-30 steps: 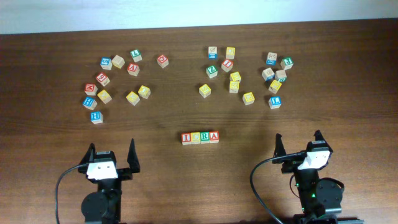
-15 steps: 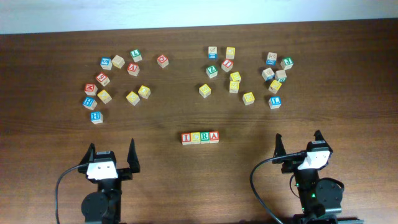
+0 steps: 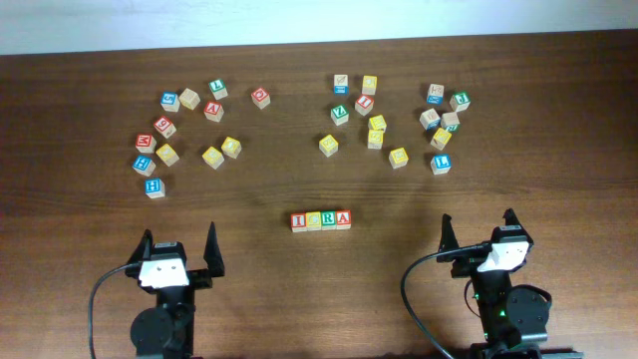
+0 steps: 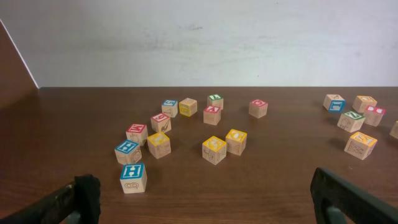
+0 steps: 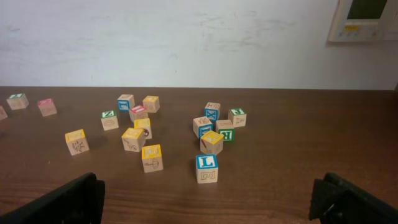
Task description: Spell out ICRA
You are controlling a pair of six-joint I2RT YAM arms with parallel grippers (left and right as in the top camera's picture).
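Observation:
A row of four letter blocks (image 3: 321, 220) lies side by side at the middle front of the table, reading I, C, R, A from left to right. My left gripper (image 3: 179, 249) is open and empty at the front left, well apart from the row. My right gripper (image 3: 478, 230) is open and empty at the front right. In the left wrist view the open fingers (image 4: 205, 199) frame bare wood near a blue H block (image 4: 133, 177). In the right wrist view the open fingers (image 5: 205, 199) frame bare wood near a blue L block (image 5: 206, 167).
Several loose letter blocks lie scattered at the back left (image 3: 189, 130) and back right (image 3: 399, 120) of the dark wooden table (image 3: 319, 279). A white wall runs along the far edge.

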